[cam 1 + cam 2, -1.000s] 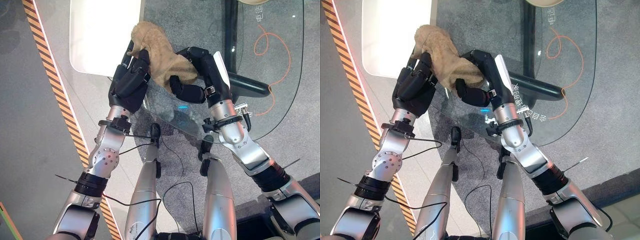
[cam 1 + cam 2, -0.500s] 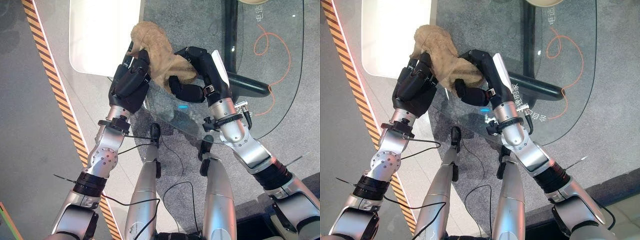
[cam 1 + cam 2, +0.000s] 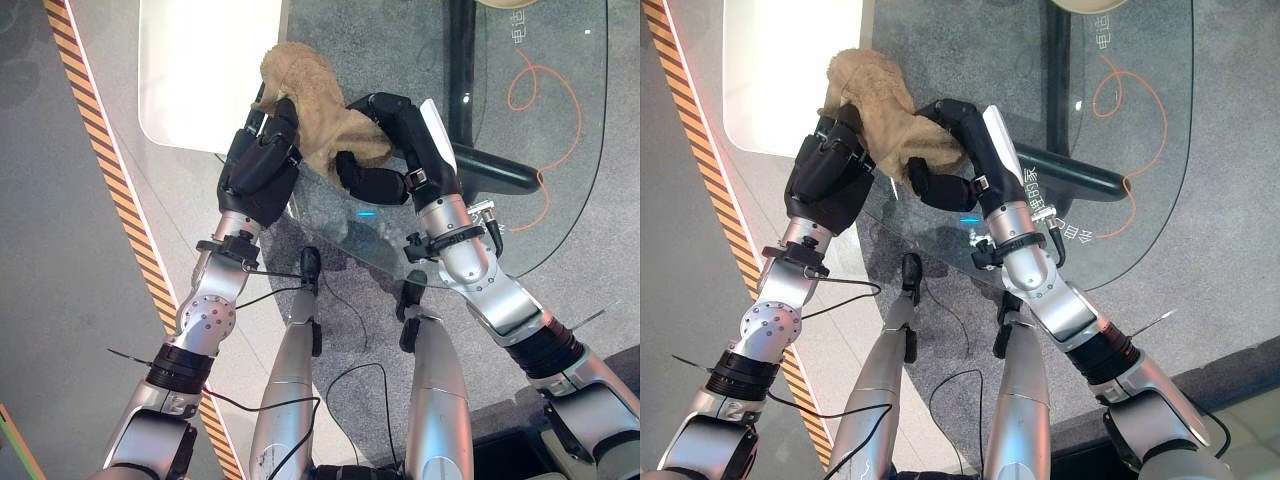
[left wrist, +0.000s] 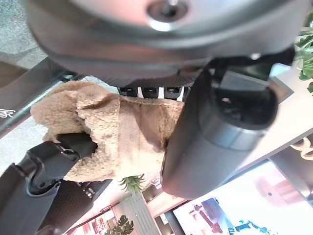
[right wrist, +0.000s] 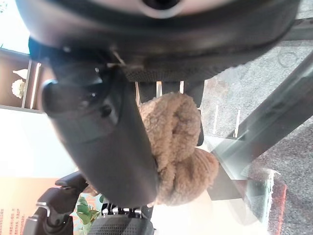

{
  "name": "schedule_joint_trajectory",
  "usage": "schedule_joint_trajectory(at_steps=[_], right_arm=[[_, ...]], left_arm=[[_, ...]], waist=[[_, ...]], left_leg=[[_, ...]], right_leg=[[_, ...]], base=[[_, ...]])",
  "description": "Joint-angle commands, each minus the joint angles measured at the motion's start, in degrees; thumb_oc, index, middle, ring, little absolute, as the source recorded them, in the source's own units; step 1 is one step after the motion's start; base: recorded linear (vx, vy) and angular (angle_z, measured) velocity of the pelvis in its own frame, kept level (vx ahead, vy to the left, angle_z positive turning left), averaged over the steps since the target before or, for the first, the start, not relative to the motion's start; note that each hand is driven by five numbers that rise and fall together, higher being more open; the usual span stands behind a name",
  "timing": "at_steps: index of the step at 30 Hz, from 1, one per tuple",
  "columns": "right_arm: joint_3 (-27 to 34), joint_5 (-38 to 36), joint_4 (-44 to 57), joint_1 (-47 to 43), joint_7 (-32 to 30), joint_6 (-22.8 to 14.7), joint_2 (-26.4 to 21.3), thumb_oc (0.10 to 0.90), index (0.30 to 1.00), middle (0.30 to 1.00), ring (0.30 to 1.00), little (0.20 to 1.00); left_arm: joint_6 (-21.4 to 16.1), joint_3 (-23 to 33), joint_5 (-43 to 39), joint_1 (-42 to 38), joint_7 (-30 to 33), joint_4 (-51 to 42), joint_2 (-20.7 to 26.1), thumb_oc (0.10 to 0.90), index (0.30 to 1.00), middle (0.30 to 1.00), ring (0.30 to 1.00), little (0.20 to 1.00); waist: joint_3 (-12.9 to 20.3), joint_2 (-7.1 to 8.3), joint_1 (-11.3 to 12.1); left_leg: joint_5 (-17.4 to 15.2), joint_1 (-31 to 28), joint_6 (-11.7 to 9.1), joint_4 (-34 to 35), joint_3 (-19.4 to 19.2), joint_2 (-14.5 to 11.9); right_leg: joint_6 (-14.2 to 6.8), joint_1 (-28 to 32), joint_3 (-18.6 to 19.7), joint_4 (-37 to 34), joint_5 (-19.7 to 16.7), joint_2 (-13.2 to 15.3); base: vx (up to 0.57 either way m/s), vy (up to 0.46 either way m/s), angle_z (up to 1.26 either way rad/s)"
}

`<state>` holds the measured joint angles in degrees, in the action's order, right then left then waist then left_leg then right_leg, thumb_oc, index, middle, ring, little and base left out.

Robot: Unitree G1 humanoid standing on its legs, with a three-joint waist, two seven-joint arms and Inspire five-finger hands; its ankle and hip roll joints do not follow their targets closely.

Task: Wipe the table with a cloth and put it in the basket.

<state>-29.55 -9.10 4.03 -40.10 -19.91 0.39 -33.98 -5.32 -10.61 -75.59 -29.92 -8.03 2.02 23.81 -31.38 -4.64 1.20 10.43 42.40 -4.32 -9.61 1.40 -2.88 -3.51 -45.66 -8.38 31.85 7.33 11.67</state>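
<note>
A round clear glass surface (image 3: 560,150) stood over grey carpet (image 3: 340,320), beside a hazard-striped floor strip (image 3: 110,190). Both dark hands were on a fluffy tan cloth (image 3: 315,105) at the glass's near edge: the left hand (image 3: 260,165) was open round its left side, the right hand (image 3: 385,150) curled round its right.

A round glass table (image 3: 560,200) is filling the upper right of the frame, with a tan fleece cloth (image 3: 318,110) held bunched above its left edge.
</note>
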Motion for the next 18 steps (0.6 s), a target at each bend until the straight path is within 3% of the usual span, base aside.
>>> schedule_joint_trajectory(at_steps=[1, 18], right_arm=[[-2.7, 0.1, 12.3, -11.2, 2.4, -4.9, 1.7, 0.100, 0.300, 0.300, 0.300, 0.200], [-3.1, 0.1, 12.4, -10.8, 2.8, -4.9, 1.5, 0.100, 0.300, 0.300, 0.300, 0.200]], left_arm=[[-0.8, -4.2, 0.7, -7.8, -9.3, -11.3, 1.1, 0.100, 0.300, 0.300, 0.300, 0.200], [0.1, -4.4, 1.3, -7.5, -10.3, -11.3, 1.4, 0.100, 0.300, 0.300, 0.300, 0.200]], waist=[[1.6, 2.05, 0.6], [1.6, 2.07, 0.5]], left_leg=[[-9.3, 0.0, 2.5, -7.4, -3.1, 2.3], [-9.3, 0.1, 2.6, -7.2, -3.1, 2.4]], right_leg=[[-1.5, 3.7, 0.7, -13.2, -7.5, -1.8], [-1.4, 3.6, 1.0, -13.5, -7.5, -2.0]], base=[[0.00, 0.000, 0.00], [0.00, 0.000, 0.00]])
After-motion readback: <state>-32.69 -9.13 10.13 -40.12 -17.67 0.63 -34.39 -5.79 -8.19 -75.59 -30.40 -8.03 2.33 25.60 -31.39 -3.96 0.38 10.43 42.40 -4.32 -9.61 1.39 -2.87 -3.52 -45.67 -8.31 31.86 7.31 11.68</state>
